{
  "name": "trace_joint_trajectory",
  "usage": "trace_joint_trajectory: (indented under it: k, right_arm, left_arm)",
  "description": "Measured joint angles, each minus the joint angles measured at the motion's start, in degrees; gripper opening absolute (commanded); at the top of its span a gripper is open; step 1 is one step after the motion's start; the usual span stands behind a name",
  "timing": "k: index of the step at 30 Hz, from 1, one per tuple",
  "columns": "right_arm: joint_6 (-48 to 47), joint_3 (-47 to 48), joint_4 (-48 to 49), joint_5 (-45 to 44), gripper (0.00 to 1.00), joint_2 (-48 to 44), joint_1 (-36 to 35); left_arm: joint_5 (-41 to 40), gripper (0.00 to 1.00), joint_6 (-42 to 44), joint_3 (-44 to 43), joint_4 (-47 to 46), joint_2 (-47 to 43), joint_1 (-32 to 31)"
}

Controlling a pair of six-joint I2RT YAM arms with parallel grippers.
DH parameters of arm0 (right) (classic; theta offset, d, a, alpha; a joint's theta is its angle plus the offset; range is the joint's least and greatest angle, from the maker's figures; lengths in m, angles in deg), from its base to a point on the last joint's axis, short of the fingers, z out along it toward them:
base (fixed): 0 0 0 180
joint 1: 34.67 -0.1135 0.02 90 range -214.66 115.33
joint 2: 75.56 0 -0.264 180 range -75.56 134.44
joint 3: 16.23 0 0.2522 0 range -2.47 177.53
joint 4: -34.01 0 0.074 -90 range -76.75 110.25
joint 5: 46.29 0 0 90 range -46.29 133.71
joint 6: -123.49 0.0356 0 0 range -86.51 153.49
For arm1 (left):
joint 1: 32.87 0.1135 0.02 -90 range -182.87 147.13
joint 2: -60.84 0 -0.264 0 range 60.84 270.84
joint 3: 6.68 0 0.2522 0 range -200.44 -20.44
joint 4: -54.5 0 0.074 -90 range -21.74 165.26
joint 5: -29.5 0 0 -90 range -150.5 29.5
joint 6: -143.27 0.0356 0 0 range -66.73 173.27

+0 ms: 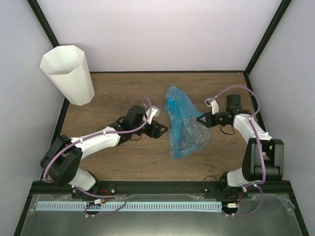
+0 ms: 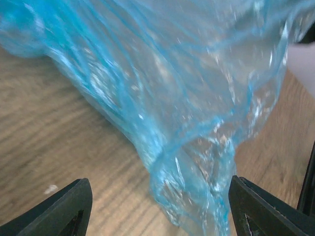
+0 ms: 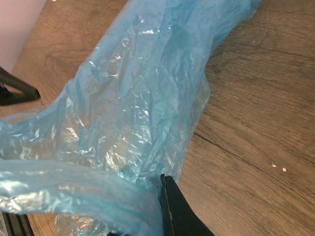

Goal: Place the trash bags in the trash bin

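- The brown wooden counter [image 1: 123,157] carries everything.
- The white translucent faceted plastic bin [image 1: 69,73] stands upright at the far left corner, well apart from both arms.
- The thin, wrinkly light-blue film bag [image 1: 181,125] lies crumpled mid-counter, between my two claws.
- My left claw [image 1: 162,129] is spread apart with the bag's edge just ahead of its fingers, and it grips nothing.
- My right claw [image 1: 201,119] touches the bag's other side. Film hides one finger, but the claw is clamped on the bag.
- I judge this to be the pickup step. Next I need to lift the film and carry it left over the bin's rim.
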Motion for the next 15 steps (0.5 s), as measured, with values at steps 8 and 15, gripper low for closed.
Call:
trace_joint_trajectory:
  k: [8,15]
  right_arm:
    - [-0.02,-0.59,0.63,0.37,0.02,0.0,0.02]
    - [-0.02,-0.61,0.96,0.46,0.02,0.0,0.0]
  left_arm:
    - [-6.1,0.77,5.75,2.29,-0.85,5.77,-8.22]
    - [-11.32,0.78,7.15,2.93,-6.49,10.47,-9.44]
